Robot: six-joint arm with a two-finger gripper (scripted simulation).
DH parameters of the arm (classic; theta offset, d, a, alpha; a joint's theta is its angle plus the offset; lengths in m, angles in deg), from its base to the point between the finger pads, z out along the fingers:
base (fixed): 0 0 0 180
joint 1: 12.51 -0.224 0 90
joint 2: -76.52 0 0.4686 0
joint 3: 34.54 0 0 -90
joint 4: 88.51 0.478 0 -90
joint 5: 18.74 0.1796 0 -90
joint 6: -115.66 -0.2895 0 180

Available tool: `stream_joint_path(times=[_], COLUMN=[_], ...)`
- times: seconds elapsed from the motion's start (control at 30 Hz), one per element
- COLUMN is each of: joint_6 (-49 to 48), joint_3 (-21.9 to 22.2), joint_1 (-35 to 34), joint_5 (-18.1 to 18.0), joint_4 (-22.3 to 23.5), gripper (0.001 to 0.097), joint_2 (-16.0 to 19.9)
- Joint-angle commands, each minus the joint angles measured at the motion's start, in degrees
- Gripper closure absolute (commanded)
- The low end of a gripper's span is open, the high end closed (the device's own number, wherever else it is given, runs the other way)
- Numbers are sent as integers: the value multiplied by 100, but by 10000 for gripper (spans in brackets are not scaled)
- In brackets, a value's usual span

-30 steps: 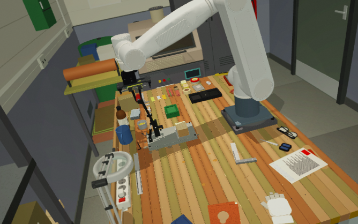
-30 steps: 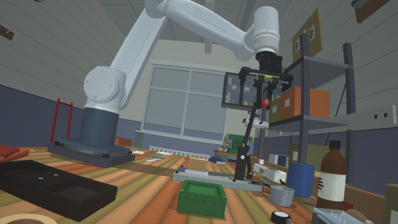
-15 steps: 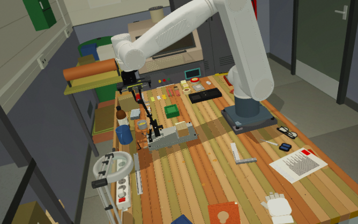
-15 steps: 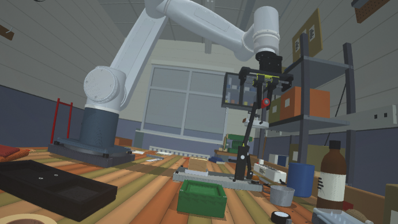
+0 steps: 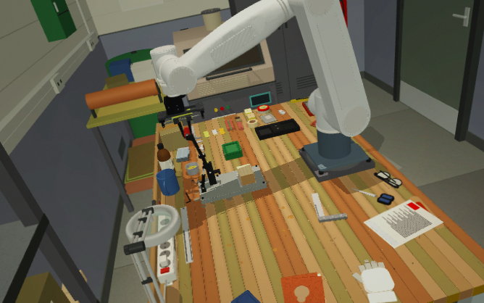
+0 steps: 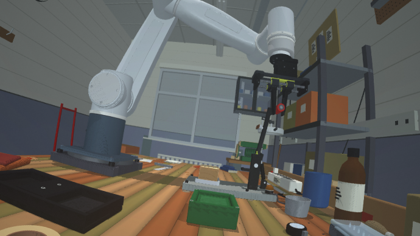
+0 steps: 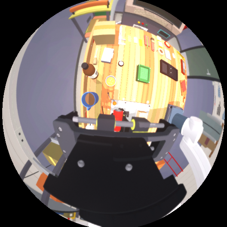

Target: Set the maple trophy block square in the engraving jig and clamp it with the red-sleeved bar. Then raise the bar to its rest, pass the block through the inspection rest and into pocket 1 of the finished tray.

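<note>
The red-sleeved bar stands raised steeply over the left end of the jig, and my gripper is open around its red sleeve. The bar's black arm runs down to a pivot post on the grey engraving jig. The maple trophy block sits in the jig, apart from the bar. The green rest lies behind the jig. The black finished tray lies further back.
The table's left edge is close, lined by a blue mug, a brown bottle and a small metal cup. My arm's base stands on the right. A steel square lies in front.
</note>
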Motion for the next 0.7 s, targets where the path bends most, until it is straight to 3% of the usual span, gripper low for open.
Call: stream_joint_path(times=[0.0, 0.33, 0.67], joint_6=[0, 0, 0], joint_3=[-4, -4, -4], joint_1=[0, 0, 0], joint_5=[0, 0, 0], joint_4=[-2, -2, -2], gripper=[726, 526, 516], joint_2=[-3, -3, -3])
